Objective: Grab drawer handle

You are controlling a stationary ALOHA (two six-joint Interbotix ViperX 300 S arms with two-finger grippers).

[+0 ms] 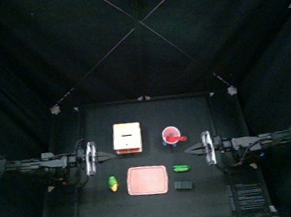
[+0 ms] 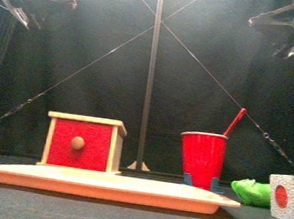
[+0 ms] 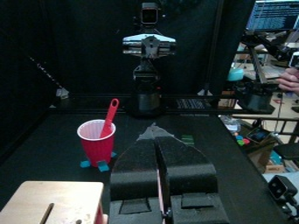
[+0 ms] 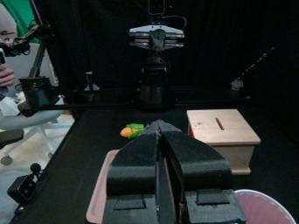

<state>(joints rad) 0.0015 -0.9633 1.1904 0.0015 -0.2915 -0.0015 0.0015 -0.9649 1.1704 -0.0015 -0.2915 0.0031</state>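
Note:
The cream-white drawer unit (image 2: 83,142) stands on the table's left half with its red front facing the front camera. Its drawer handle (image 2: 77,142) is a small round knob in the middle of that front. From above, the drawer unit (image 1: 125,137) lies just right of my left gripper (image 1: 100,157), which hangs high and apart from it. In the left wrist view the left gripper (image 3: 156,131) is shut and empty, with the unit's top (image 3: 52,203) below it. My right gripper (image 4: 159,127) is also shut and empty, raised on the right side (image 1: 199,149).
A red cup (image 2: 202,157) with a spoon stands right of the drawer unit. In front lies a flat pink tray (image 2: 106,185). Green objects (image 2: 250,188) and a grey cube (image 2: 287,197) sit at the right. A person's hand (image 3: 288,77) shows beyond the curtains.

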